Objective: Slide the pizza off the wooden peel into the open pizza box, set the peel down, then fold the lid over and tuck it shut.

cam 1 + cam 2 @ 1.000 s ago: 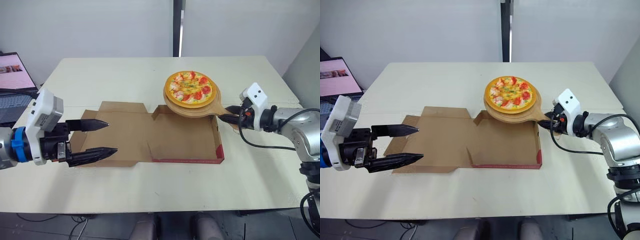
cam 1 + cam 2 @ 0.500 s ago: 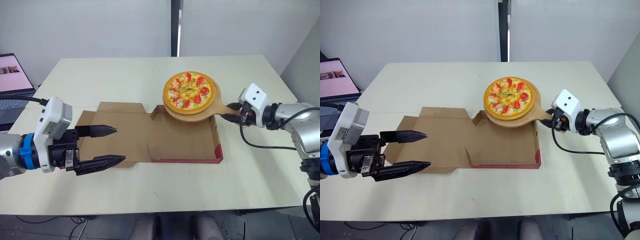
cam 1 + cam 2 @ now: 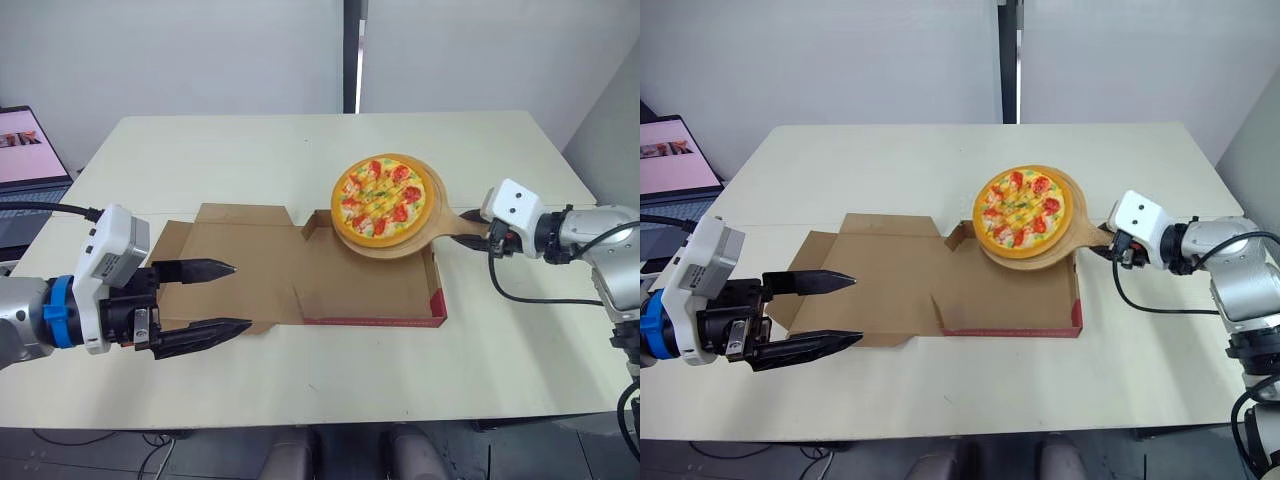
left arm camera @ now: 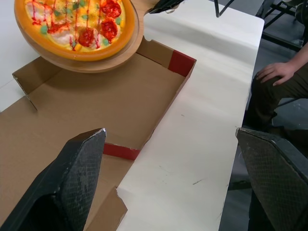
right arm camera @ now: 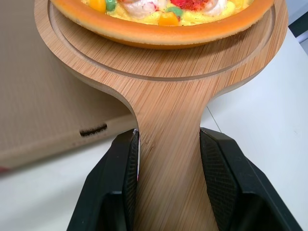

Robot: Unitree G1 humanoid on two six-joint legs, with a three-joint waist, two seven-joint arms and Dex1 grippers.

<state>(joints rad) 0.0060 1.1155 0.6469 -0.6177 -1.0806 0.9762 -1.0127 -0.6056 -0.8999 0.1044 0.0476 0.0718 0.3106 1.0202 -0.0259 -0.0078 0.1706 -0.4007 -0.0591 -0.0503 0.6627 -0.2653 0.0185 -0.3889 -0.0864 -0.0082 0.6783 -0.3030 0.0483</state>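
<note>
A round pizza (image 3: 380, 198) with red toppings lies on a wooden peel (image 3: 430, 210), tilted so its low edge hangs over the far right corner of the open cardboard pizza box (image 3: 360, 280). My right gripper (image 3: 480, 238) is shut on the peel's handle (image 5: 168, 159), just right of the box. The box's flat lid (image 3: 235, 265) is spread out to the left. My left gripper (image 3: 225, 298) hovers open over the lid's left end, holding nothing.
A laptop (image 3: 25, 160) stands at the table's left edge. In the left wrist view a seated person's hand and knee (image 4: 274, 77) are beyond the table's right side. The box has a red front wall (image 3: 375, 320).
The peel has tilted and swung a little right, and the pizza has slid toward its low edge over the box. My left gripper has shifted slightly and stays open.
</note>
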